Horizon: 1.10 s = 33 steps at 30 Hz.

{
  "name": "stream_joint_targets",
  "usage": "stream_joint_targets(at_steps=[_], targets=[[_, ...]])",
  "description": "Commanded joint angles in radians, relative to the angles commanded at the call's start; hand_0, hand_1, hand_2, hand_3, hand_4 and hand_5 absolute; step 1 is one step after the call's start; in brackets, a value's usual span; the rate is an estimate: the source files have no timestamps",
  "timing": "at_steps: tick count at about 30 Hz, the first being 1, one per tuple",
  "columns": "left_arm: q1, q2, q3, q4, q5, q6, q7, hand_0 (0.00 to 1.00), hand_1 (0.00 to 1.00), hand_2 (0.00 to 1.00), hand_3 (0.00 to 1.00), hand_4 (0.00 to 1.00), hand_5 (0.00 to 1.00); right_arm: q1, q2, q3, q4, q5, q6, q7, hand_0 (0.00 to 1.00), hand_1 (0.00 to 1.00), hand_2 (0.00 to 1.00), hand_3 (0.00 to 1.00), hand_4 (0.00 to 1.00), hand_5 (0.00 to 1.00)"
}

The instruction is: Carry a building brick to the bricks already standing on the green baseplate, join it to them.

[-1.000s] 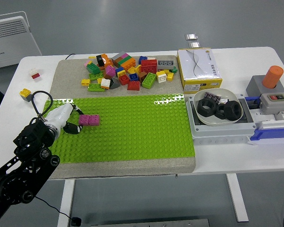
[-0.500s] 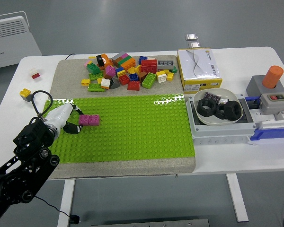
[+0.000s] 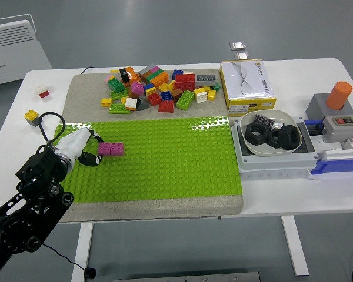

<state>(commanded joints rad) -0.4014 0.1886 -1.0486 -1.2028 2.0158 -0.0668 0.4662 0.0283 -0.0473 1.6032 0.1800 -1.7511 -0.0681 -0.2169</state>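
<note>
A magenta brick pair stands on the green baseplate near its left side. My left hand, white with black fingers, lies on the baseplate right at the brick's left end. I cannot tell whether it touches or holds the brick. The left arm comes in from the lower left corner. A pile of loose coloured bricks lies on the grey mat behind the baseplate. The right arm is out of view.
A yellow-white box stands right of the pile. A tray holds a white bowl with black nuts. An orange-topped button box is at the far right. Two small bricks lie on the table's left.
</note>
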Motion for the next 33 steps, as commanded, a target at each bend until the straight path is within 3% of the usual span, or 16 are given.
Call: stream_joint_targets(at_steps=[16, 33], targets=[[0.002, 0.002, 0.0, -0.001, -0.002, -0.009, 0.001, 0.944, 0.939, 0.928, 0.693, 0.841, 0.002, -0.003, 0.0, -0.002, 0.0, 0.002, 0.0, -0.001, 0.713, 0.759, 0.822, 0.827, 0.83, 0.998], [0.001, 0.008, 0.002, -0.01, 0.006, -0.018, 0.002, 0.944, 0.942, 0.935, 0.689, 0.868, 0.002, -0.005, 0.001, -0.009, 0.0, 0.007, -0.001, -0.001, 0.714, 0.759, 0.821, 0.827, 0.829, 0.998]])
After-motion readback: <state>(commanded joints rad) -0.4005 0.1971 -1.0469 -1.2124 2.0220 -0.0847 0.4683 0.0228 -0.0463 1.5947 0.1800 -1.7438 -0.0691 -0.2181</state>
